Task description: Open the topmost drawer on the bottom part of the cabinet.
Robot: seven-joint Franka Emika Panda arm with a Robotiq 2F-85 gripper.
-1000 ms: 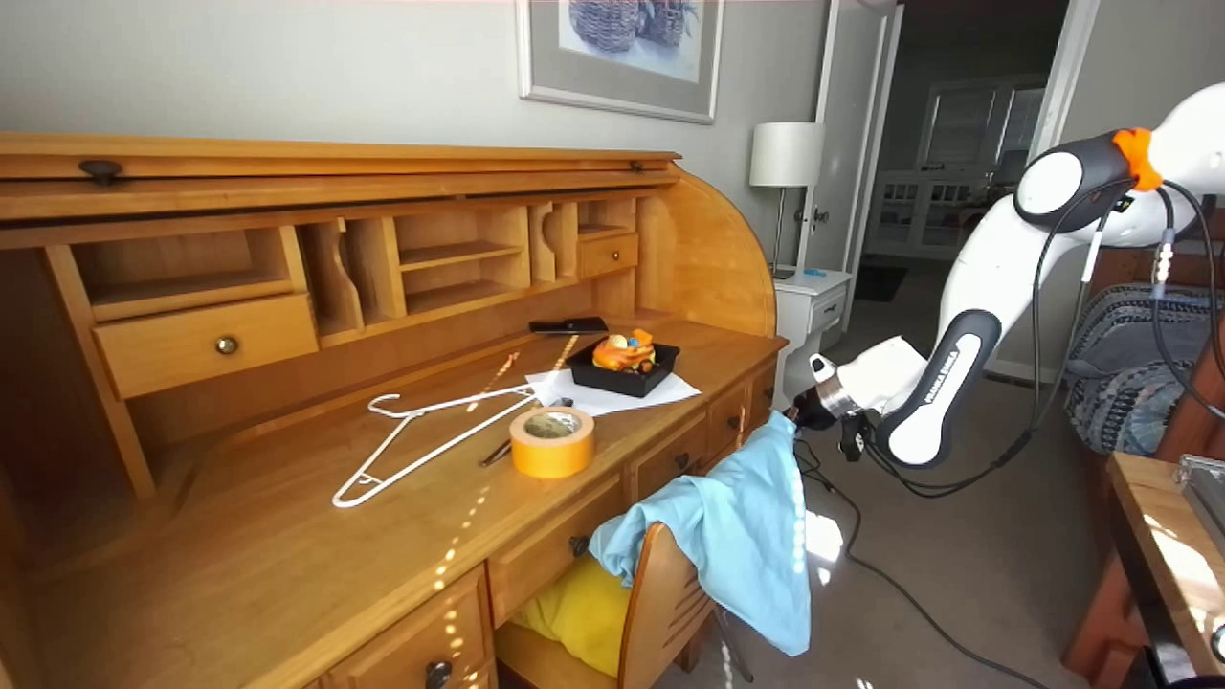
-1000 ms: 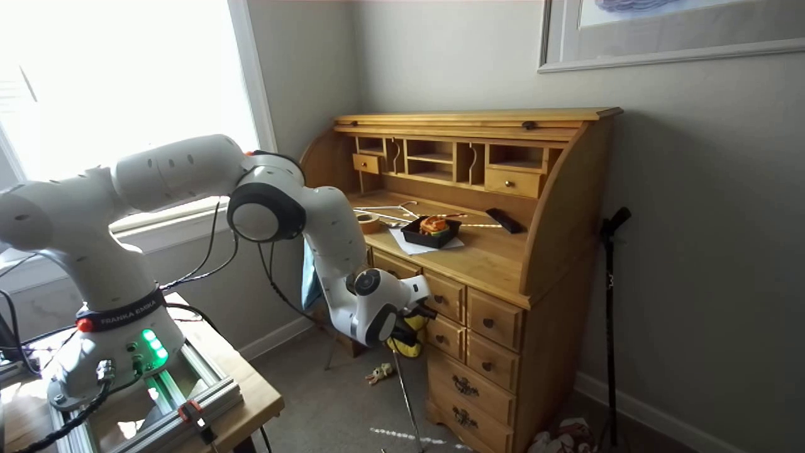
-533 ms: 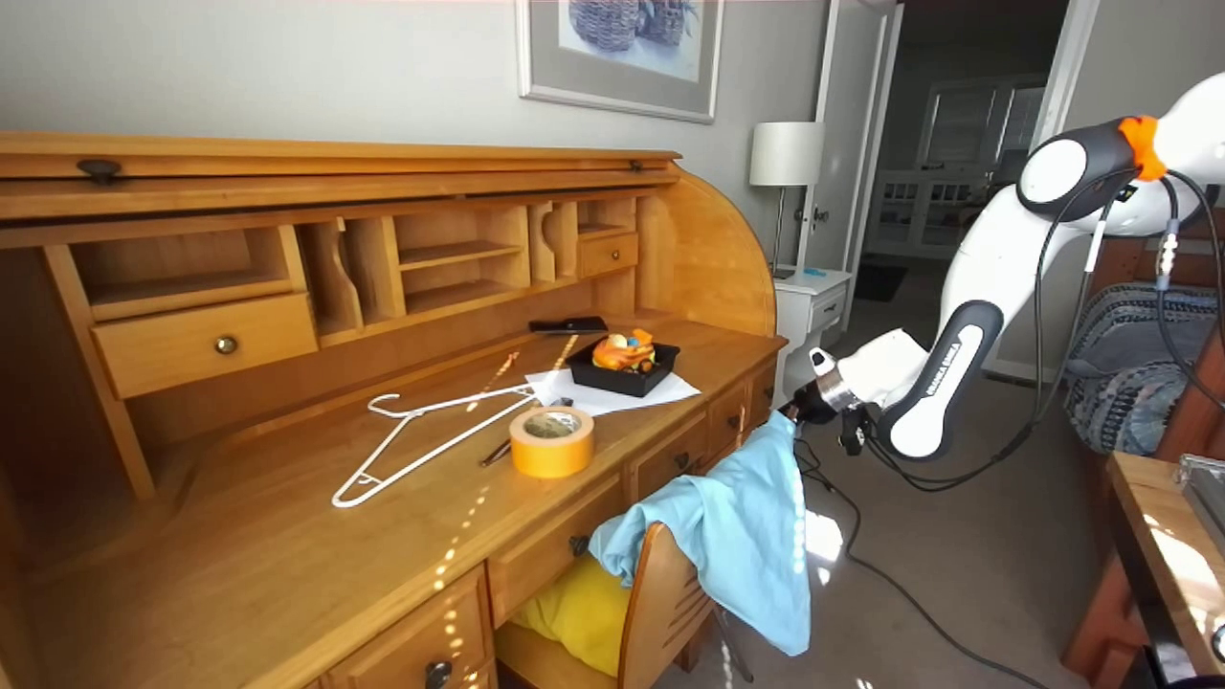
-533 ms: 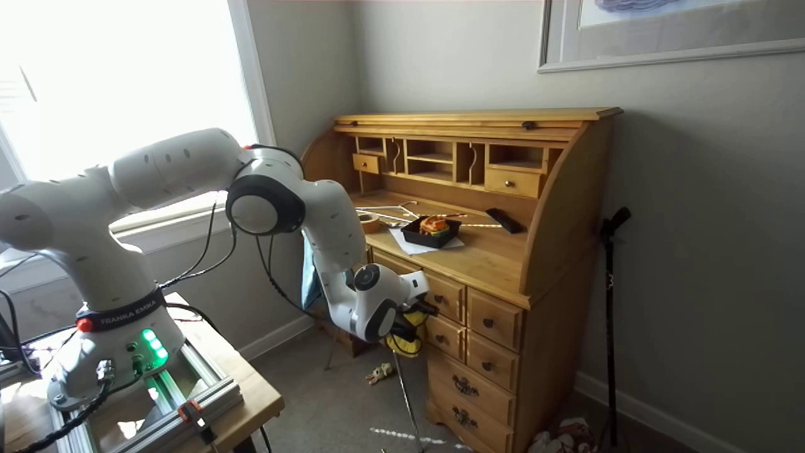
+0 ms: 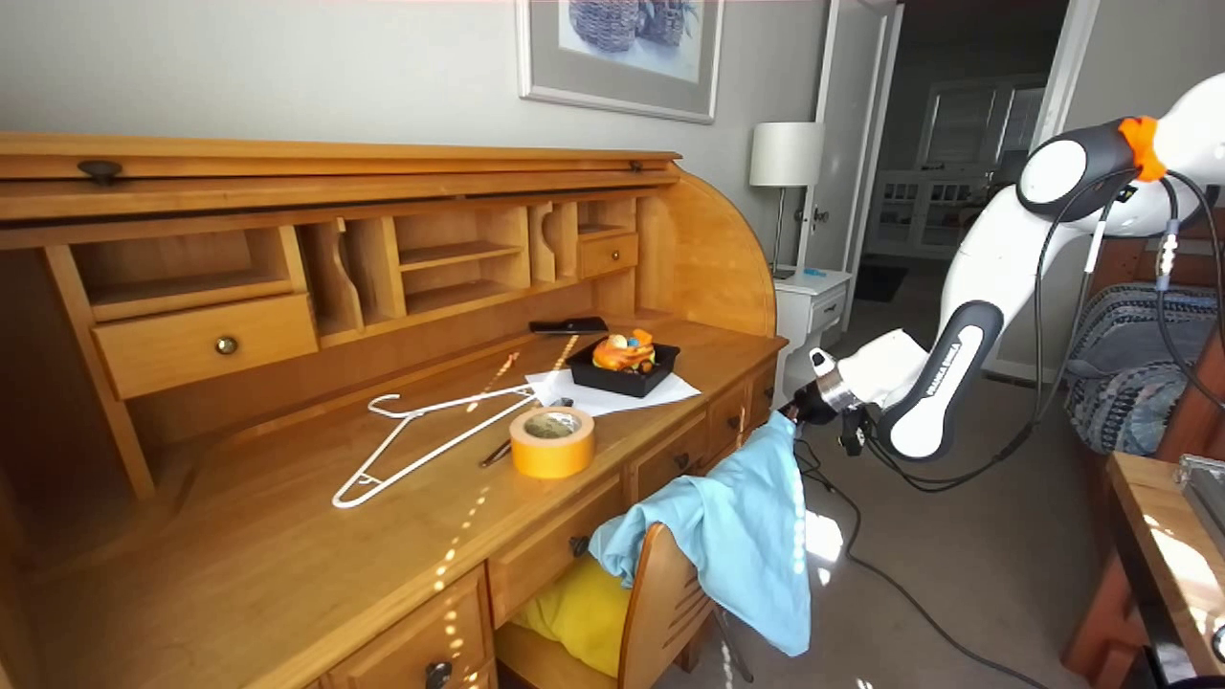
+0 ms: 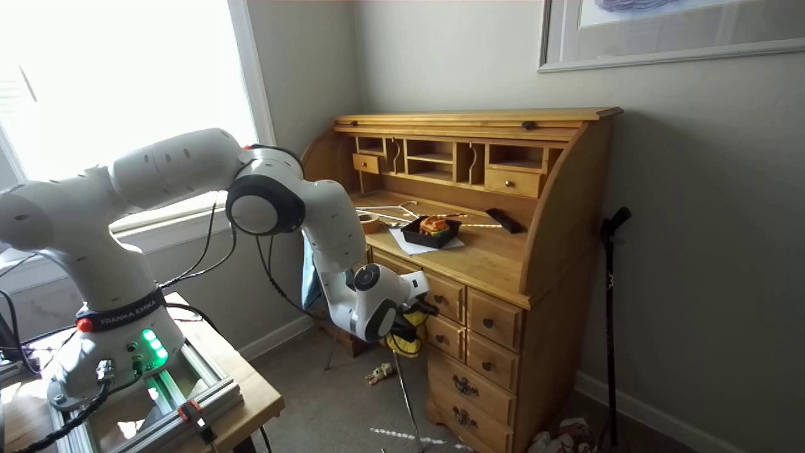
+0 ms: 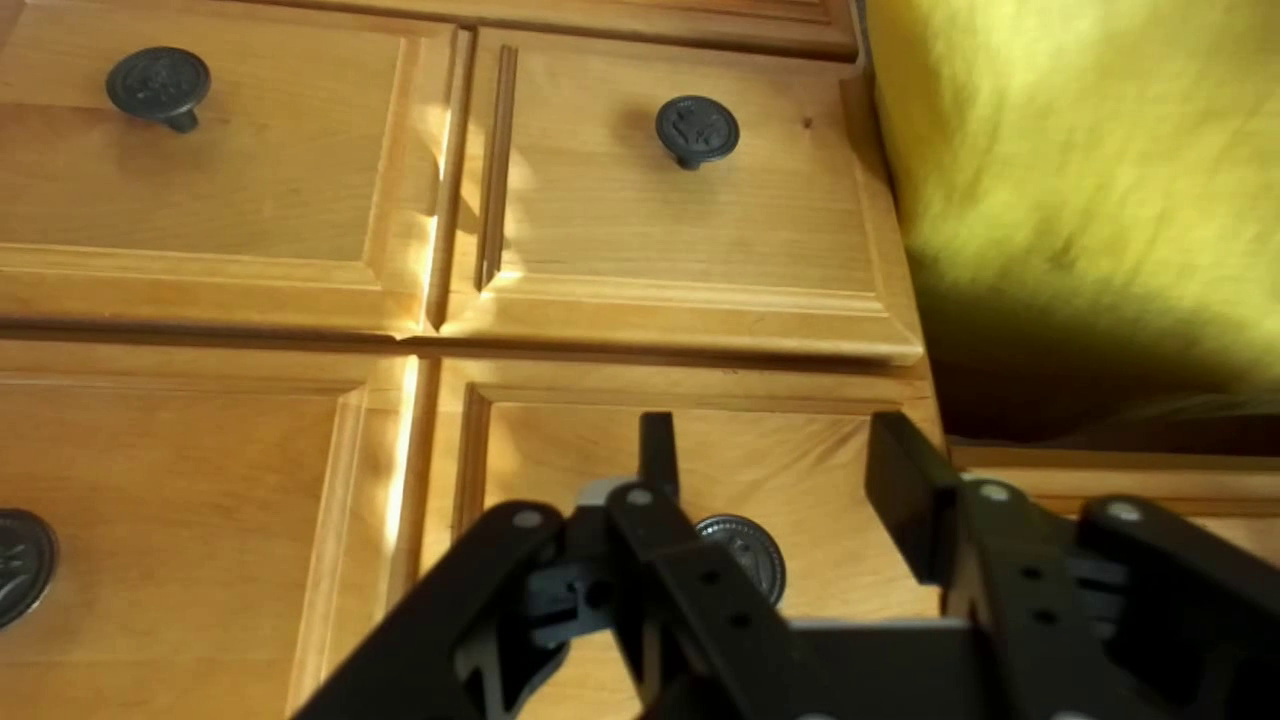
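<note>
Wrist view: tool (image 7: 775, 470), jaws parted, before the topmost drawer (image 7: 570, 450); gap shows only here. Touching the knob (image 7: 757, 550)? Can't tell. In an exterior view: drawer just under the surface (image 6: 487, 264) of the cabinet (image 6: 563, 327), front facing outward, long axis level. In an exterior view only: chair back (image 5: 656, 593), blue cloth (image 5: 756, 526) over it.

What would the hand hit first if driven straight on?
Probably the top stacked drawer nearest the cushion, straight ahead of the hand in the wrist view. Its knob shows partly behind one finger, so it may come first; depth is unclear.
</note>
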